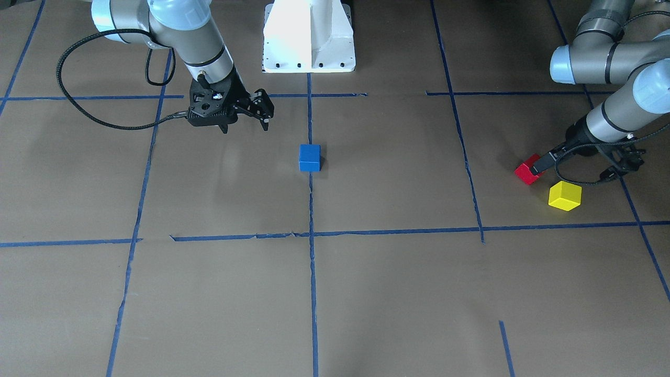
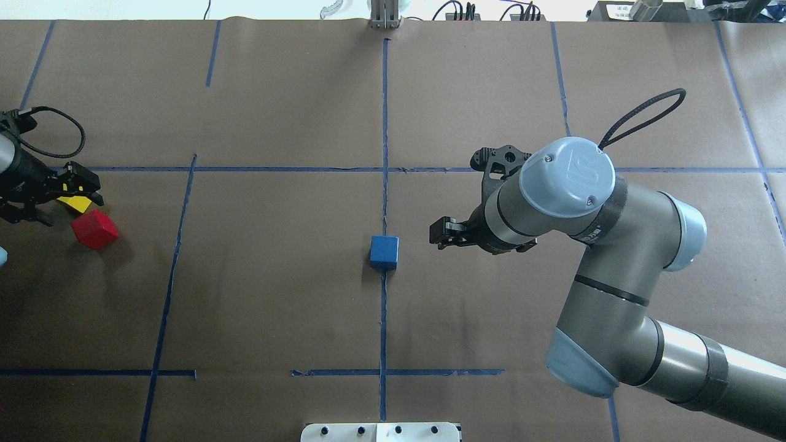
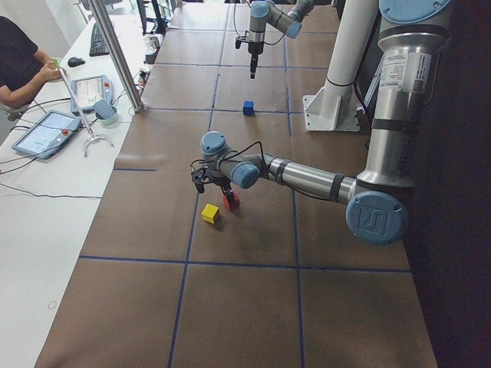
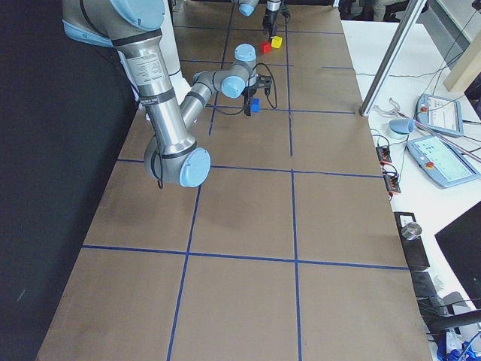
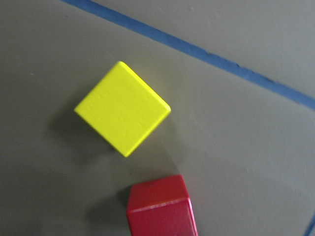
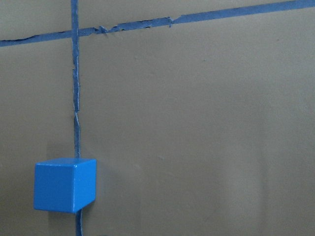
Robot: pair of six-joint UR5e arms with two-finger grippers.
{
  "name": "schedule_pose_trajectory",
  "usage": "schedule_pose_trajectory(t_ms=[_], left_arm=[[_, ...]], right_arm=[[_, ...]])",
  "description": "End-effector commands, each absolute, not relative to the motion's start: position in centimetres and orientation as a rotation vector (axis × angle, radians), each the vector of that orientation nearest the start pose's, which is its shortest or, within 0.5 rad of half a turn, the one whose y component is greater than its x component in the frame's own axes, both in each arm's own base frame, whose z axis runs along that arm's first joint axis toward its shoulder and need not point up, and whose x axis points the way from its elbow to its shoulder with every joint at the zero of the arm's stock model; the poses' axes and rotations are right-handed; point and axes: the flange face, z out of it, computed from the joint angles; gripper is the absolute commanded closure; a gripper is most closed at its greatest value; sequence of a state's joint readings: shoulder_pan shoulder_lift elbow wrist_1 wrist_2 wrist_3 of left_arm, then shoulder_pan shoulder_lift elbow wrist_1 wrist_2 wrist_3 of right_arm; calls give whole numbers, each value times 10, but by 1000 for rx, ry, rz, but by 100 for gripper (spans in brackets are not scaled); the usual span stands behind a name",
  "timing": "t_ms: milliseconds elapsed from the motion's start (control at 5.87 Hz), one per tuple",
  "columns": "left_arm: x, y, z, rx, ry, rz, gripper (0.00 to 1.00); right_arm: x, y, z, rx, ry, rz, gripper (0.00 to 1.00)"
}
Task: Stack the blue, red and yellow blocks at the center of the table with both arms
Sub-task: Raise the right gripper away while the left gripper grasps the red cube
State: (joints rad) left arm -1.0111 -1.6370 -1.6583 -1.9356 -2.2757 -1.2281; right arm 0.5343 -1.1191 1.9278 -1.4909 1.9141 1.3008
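The blue block point(image 1: 309, 157) point(image 2: 384, 252) sits on the centre tape line, and shows at the lower left of the right wrist view point(image 6: 64, 184). My right gripper point(image 1: 266, 112) point(image 2: 441, 233) is open and empty, hovering just beside it. The red block point(image 1: 527, 170) point(image 2: 94, 229) and the yellow block point(image 1: 565, 196) point(image 2: 75, 203) lie close together at my far left. My left gripper point(image 1: 542, 165) point(image 2: 83, 187) hovers over them, looks open and holds nothing. The left wrist view shows the yellow block point(image 5: 123, 105) and the red block point(image 5: 160, 206) below, with no fingers in view.
Blue tape lines point(image 2: 384, 110) grid the brown table. The white robot base point(image 1: 309, 36) stands at the table's near edge. An operator point(image 3: 19, 65) with tablets sits at a side table beyond a metal pole point(image 3: 119, 54).
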Motion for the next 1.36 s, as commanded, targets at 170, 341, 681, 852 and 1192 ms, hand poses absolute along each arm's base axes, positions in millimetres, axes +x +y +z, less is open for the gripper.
schedule_pose_trajectory(t_ms=[170,341,681,852,1192], left_arm=[[247,-486,554,-256,807,-474,0],[264,-477,559,-272,793,-443,0],[269,-476,579,-279,782,-436,1],[271,-477,581,-280,788,-435,62],[285,-497,520,-215,870,-386,100]], right_arm=[[-459,-387,242,53,-935,92,0],[-459,-386,240,55,-938,90,0],[-458,-387,241,56,-937,91,0],[-456,-387,239,58,-941,93,0],[-446,-387,231,69,-958,97,0]])
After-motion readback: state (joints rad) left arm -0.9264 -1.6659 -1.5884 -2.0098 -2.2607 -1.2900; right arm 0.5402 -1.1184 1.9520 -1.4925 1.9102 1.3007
